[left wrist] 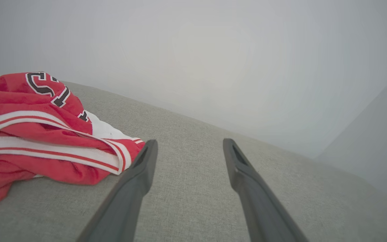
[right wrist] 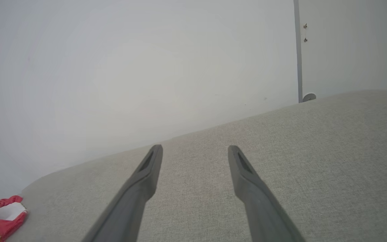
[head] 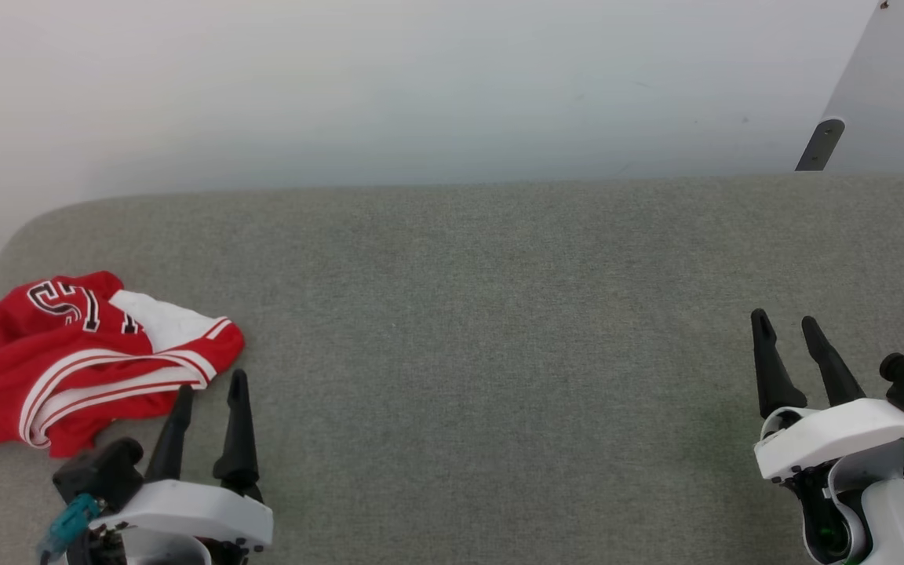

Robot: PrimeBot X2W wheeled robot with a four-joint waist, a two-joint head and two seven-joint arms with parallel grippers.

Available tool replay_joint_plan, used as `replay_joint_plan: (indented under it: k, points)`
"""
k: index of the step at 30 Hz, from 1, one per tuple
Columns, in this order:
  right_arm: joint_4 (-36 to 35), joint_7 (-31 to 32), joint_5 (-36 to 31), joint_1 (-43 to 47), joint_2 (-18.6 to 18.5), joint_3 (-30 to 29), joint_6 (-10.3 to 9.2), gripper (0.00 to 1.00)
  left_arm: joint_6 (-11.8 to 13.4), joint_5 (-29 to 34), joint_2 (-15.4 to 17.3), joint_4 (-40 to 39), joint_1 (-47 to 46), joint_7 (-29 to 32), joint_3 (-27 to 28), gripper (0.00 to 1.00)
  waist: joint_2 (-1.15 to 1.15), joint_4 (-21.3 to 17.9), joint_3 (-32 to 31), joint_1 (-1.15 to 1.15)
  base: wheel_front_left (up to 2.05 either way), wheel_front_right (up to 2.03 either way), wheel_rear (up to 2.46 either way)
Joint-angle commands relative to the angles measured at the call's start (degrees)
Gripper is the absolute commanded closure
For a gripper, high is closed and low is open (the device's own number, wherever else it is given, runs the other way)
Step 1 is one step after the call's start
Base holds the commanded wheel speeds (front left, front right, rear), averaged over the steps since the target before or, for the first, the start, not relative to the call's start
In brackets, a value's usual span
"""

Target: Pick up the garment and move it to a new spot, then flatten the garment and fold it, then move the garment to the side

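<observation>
Judged at the first step of the task: pickup not yet begun.

Noted the garment (head: 83, 361) lying in a crumpled heap at the near left corner of the cushioned surface (head: 499, 314). Red body bunched around a white sleeve, with striped trim and part of the black numerals uppermost. One white edge cut off by the left border of the head view.

Found the left gripper (head: 212, 383) just beside the heap's right-hand edge, fingers fully parted and holding nothing. Contact between its nearer fingertip and the fabric not determinable from either the head or the left wrist view.

Found the right gripper (head: 783, 317) at the near right, well apart from the garment. Likewise parted and empty, above bare upholstery.

Next move, as judged: calls for shifting the left gripper left and down onto a raised fold, closing on a few layers, then lifting and carrying toward the open middle. Right gripper probably needed afterwards for spreading. Risk of dragging a bunched handful instead of lifting it; soft jersey likely to sag and unfurl unevenly.

Surface: grey-green woven upholstery, rounded at the far left corner.

Room: plain pale wall (head: 421, 78) directly behind, with a pale panel (head: 899, 86) and a dark bracket (head: 819, 145) at the far right.
</observation>
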Motion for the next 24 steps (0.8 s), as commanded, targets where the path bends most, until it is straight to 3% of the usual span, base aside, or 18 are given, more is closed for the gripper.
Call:
replay_joint_plan:
  k: [1, 24]
  points:
    - [0.2, -0.6, -2.2, -1.3, -0.2, -0.2, 0.04, 0.0, -0.2, 1.9, 0.4, 0.0, -0.6, -0.6, 0.3, 0.0, 0.0, 0.0, 0.0, 0.0, 0.0, 0.0, 0.0]
    - [3.6, -3.4, -11.5, -2.9, -0.4, 0.5, 0.05, 0.0, -1.4, 11.8, 0.4, 3.4, -0.8, -3.4, 1.2, 0.0, 0.0, -0.3, -0.2, 0.0, 0.0, 0.0, 0.0]
